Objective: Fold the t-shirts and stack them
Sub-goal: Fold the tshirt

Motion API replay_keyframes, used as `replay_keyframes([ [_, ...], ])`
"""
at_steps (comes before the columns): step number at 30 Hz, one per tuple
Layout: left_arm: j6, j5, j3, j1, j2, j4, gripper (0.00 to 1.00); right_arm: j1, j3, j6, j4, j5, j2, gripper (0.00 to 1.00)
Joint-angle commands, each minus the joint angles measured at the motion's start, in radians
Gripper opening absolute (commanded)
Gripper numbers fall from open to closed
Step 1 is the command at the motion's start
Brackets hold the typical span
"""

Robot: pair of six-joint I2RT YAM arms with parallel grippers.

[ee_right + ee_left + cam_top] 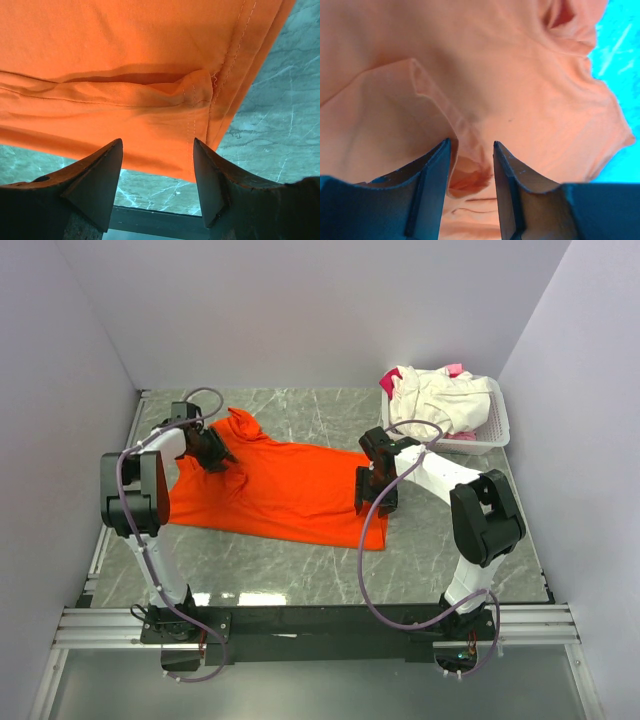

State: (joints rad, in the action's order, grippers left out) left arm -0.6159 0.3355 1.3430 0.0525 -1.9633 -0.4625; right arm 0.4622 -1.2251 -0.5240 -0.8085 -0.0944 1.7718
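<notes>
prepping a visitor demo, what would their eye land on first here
The bright orange t-shirt spread across the middle of the marbled table dominates, with the left gripper at its collar end and the right gripper at its hem end. At the far right, a white slatted basket is heaped with cream-white and pink garments.

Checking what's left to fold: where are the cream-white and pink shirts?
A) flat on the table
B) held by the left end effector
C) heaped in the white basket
C: the cream-white shirt and pink shirt lie heaped in the white basket at the far right; only the orange t-shirt is on the table.
</notes>
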Motion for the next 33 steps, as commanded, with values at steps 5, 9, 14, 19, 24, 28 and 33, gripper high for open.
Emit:
replay_keyframes([
  [5,-0.08,0.097,0.091,0.003,0.012,0.082,0.45,-0.007,-0.037,-0.01,-0.014,0.022,-0.006,0.65],
  [9,-0.096,0.108,0.097,0.036,0.046,0.099,0.45,-0.007,-0.042,-0.019,-0.02,0.027,-0.017,0.65],
  [14,-0.049,0.083,0.079,0.07,0.086,0.067,0.45,-0.007,-0.059,-0.028,-0.046,0.045,-0.049,0.65],
  [19,0.011,0.053,0.001,0.098,0.124,0.047,0.45,-0.002,-0.123,-0.024,-0.074,0.067,-0.078,0.65],
  [24,0.05,0.028,-0.094,0.13,0.145,0.051,0.45,-0.002,-0.148,-0.008,-0.028,0.027,-0.035,0.65],
  [28,0.079,0.01,-0.139,0.159,0.158,0.061,0.45,-0.002,-0.126,-0.005,0.073,-0.037,0.018,0.65],
  [33,0.105,-0.015,-0.188,0.199,0.165,0.07,0.45,-0.003,-0.087,-0.004,0.137,-0.061,0.074,0.64],
])
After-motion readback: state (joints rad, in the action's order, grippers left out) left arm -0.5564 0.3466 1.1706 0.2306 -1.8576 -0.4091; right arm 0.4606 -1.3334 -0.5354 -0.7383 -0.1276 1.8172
